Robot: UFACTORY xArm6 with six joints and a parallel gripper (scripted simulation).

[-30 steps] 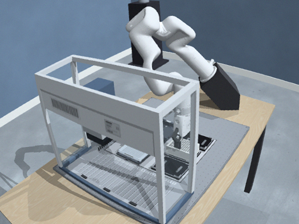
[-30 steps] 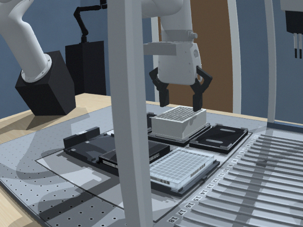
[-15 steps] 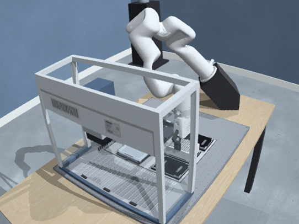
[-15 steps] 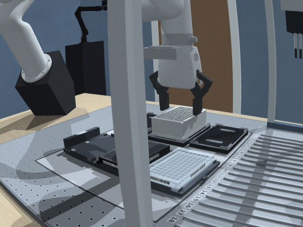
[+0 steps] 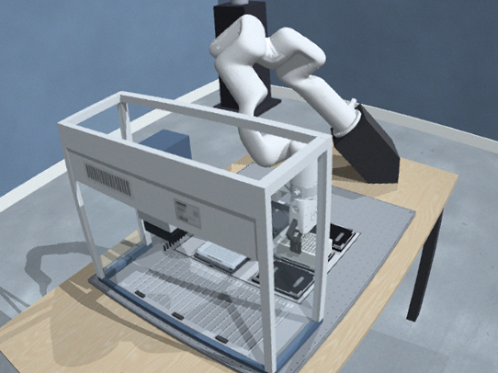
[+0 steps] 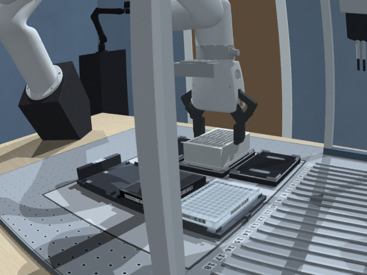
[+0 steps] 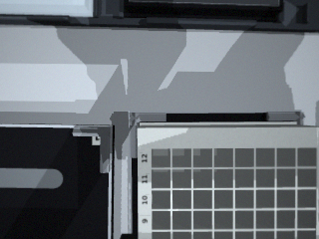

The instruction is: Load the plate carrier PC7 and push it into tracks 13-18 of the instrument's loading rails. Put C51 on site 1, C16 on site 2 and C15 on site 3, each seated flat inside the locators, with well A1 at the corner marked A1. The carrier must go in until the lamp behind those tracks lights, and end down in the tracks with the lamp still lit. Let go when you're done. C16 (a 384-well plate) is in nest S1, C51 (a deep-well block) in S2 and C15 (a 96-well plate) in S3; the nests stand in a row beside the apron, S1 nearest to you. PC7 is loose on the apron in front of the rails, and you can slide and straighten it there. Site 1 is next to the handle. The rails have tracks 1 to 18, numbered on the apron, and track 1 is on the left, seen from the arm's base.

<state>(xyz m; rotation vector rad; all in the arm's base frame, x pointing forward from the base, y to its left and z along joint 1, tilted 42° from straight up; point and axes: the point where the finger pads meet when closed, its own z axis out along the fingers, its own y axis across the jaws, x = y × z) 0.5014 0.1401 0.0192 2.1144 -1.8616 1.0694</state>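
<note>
The deep-well block C51 (image 6: 216, 149) sits in the middle nest; its well grid fills the lower right of the wrist view (image 7: 226, 191). My gripper (image 6: 218, 130) is open, with one finger down on each side of the block's upper part; it also shows in the top view (image 5: 294, 240). The carrier PC7 (image 6: 142, 186) lies on the apron with its handle (image 6: 99, 165) to the left. The clear plate C15 (image 6: 219, 204) sits on its far site. A dark plate (image 6: 183, 181) sits on the middle site. The site by the handle (image 6: 118, 174) is bare.
An empty black nest (image 6: 265, 167) lies right of the block and shows in the wrist view (image 7: 50, 189). The instrument's white frame post (image 6: 153, 133) stands in front and hides part of the carrier. The numbered rails (image 6: 311, 207) run at the right. A pipette head (image 6: 356, 26) hangs at the upper right.
</note>
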